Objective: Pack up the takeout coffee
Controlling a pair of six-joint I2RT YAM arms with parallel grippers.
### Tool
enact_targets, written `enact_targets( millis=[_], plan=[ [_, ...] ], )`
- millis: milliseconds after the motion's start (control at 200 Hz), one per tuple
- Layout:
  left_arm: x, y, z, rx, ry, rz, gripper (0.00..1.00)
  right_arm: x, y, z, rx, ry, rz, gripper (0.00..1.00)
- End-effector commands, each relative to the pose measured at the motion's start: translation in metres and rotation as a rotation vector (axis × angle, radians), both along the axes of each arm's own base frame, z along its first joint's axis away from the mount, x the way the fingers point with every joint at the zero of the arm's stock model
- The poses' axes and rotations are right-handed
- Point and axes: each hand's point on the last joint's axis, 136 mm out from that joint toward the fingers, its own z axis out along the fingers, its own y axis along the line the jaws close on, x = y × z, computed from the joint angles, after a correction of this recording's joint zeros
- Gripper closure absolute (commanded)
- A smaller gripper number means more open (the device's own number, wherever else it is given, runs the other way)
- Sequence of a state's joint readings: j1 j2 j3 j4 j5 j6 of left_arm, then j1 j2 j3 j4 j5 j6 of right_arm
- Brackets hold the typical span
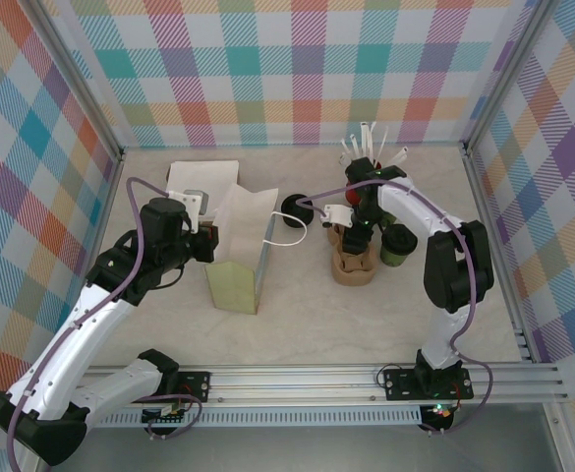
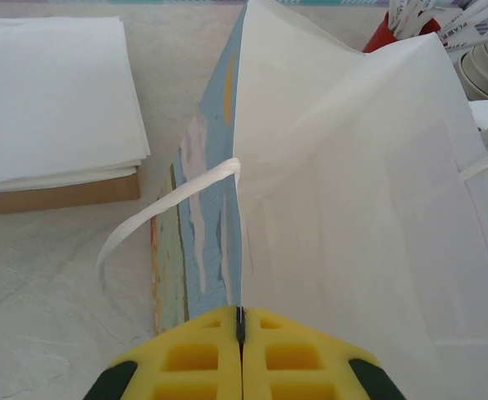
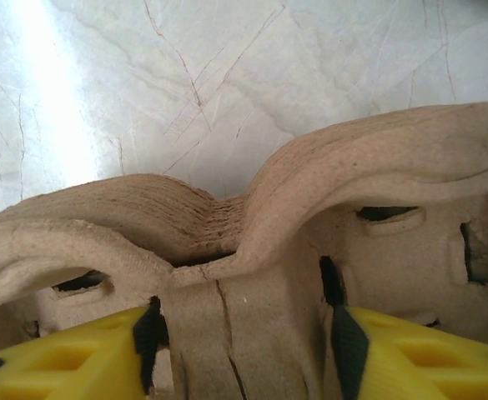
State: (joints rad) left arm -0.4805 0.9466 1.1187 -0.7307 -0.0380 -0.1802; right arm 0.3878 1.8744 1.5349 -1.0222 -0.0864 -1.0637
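pale marble table (image 1: 297, 324), checked walls | left gripper (image 2: 239, 321) pinched shut on rim of upright white paper bag (image 2: 352, 208) | right gripper (image 3: 244, 323) straddles pulp carrier (image 3: 327, 179), cannot tell if clamped | coffee cup (image 1: 398, 248) stands beside carrier, toward right edge | in neither carrier nor bag: packing barely begun
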Motion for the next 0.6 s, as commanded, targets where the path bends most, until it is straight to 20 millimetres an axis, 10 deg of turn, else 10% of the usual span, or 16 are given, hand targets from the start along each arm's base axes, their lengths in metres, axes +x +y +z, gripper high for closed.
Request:
enact_targets(
  millis=[0, 595],
  plan=[
    [-0.001, 0.005, 0.004, -0.016, -0.014, 0.022, 1.00, -0.006, 0.007, 0.010, 0.026, 0.021, 0.010, 0.47],
    [-0.001, 0.002, 0.004, -0.031, -0.007, 0.016, 1.00, -0.007, 0.007, 0.037, 0.051, -0.024, 0.011, 0.59]
  ],
)
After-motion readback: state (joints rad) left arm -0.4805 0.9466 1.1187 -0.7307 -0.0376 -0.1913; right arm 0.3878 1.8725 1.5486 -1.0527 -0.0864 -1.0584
